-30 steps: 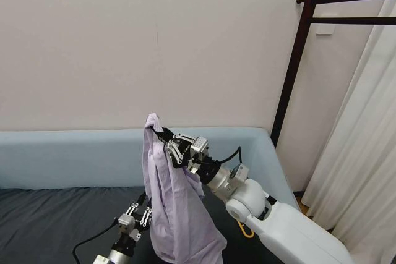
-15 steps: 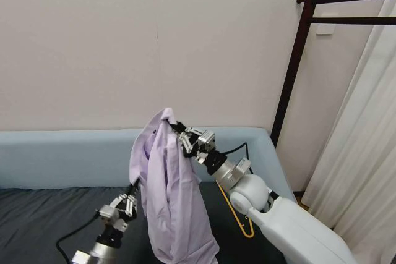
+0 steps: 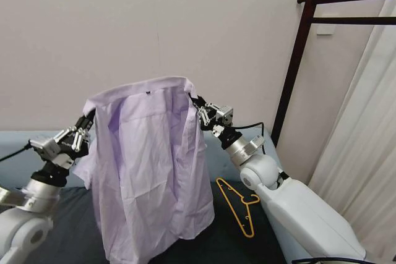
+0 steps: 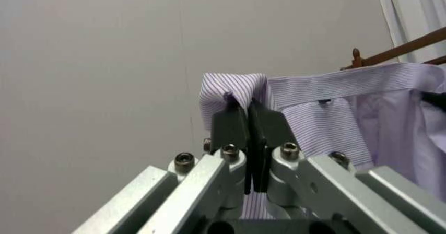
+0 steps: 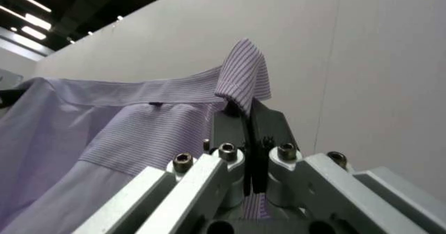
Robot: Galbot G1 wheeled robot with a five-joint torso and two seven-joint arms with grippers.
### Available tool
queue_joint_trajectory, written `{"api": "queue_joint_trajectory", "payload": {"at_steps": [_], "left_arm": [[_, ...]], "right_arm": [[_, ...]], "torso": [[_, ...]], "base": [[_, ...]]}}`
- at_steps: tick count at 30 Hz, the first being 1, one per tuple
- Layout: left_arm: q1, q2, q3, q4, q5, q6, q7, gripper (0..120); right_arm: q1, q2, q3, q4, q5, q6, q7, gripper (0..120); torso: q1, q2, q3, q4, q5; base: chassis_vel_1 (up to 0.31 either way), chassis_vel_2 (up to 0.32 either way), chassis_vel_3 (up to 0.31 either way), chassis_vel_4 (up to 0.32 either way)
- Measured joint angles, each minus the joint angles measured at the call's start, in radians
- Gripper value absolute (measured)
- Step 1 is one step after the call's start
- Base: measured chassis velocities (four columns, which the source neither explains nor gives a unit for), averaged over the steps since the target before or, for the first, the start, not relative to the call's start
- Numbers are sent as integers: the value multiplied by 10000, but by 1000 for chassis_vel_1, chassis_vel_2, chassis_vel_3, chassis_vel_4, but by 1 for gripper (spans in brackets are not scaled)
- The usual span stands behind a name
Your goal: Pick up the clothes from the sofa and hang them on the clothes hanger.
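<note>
A lilac striped shirt (image 3: 148,165) hangs spread out in the air above the sofa, held at the two ends of its collar. My left gripper (image 3: 86,125) is shut on the left end of the shirt's collar, seen close in the left wrist view (image 4: 247,119). My right gripper (image 3: 195,104) is shut on the right end of the collar, with cloth folded over its fingers (image 5: 244,114). A yellow wire hanger (image 3: 238,205) lies on the dark sofa seat, below the right arm. The dark wooden clothes rack (image 3: 297,60) stands at the far right, apart from the shirt.
The pale blue sofa (image 3: 275,153) has a dark grey seat cushion (image 3: 74,239) and backs onto a plain wall. White curtains (image 3: 365,153) hang at the right edge, behind the rack. Open air lies between the shirt and the rack.
The left gripper rose from low near the seat and took the left end of the shirt's collar. Both arms lifted and drew apart, spreading the bunched shirt wide.
</note>
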Motion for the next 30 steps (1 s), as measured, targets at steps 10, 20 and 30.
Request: {"api": "queue_joint_trajectory", "payload": {"at_steps": [10,20,30], "left_arm": [[1160,-570,-73,39,1774,23,0,0],[2457,-2375,512,1450,4927,15,-141,0],[2377,-2377,654,1996,5358,-134,143,0]], "right_arm": [[-1498,-472,-211,613,-959,-151,310,0],[-4029,797,-754,-1860,-2746,387,1101,0],[-4731,1215,-717,-2839,-1973,895,618,16]], "torso": [[-1,1,-1,1,0],[-1,1,0,4,0],[-2,1,-1,2,1]], "base": [[0,0,0,0],[0,0,0,0],[0,0,0,0]]}}
